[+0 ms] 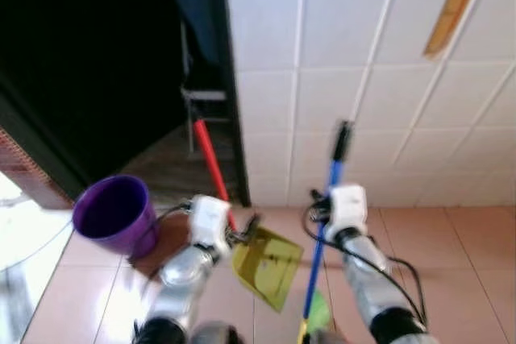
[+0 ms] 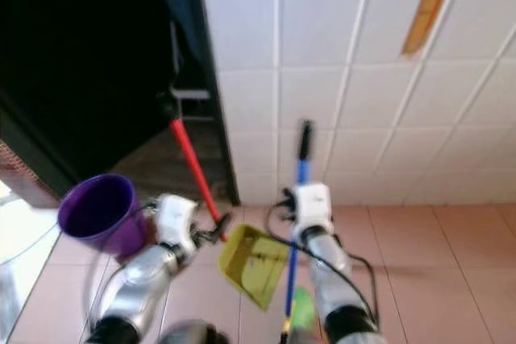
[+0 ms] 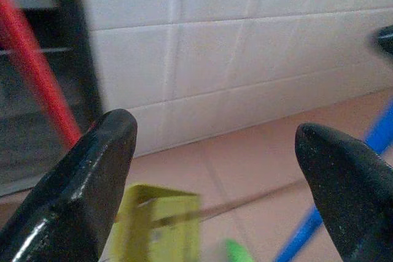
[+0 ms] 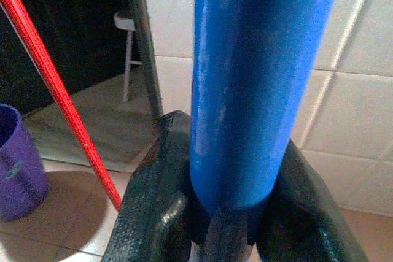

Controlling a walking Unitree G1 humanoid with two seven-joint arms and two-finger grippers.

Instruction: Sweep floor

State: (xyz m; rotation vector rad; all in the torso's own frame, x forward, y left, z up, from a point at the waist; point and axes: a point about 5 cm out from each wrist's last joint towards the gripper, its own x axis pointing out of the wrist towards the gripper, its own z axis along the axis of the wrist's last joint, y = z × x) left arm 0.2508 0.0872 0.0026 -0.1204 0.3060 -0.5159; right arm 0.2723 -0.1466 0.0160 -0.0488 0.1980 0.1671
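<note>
A two-armed robot stands on a pinkish tiled floor point(image 1: 451, 239) before a white tiled wall point(image 1: 363, 78), beside a dark doorway point(image 1: 97, 62). Its right end effector point(image 4: 218, 200) is clamped on the blue broom handle point(image 1: 329, 199), the two black fingers point(image 4: 153, 207) pressed against either side of the pole, which stands nearly upright in front of the wall and carries a black tip at its top. The left end effector point(image 3: 215, 176) has its fingers point(image 3: 86, 182) spread wide apart with nothing between them, and sits close to the base of a red handle point(image 1: 210, 163) that leans up toward the edge of the doorway. A yellow dustpan point(image 1: 268, 265) lies tilted on the floor between the two arms, just beside the blue handle, at the foot of the red handle. A patch of green point(image 1: 317, 312) shows at the lower end of the blue pole, too blurred to make out clearly. A purple bucket point(image 1: 114, 215) stands on the floor on the doorway side of the left arm, its mouth open toward the camera.
</note>
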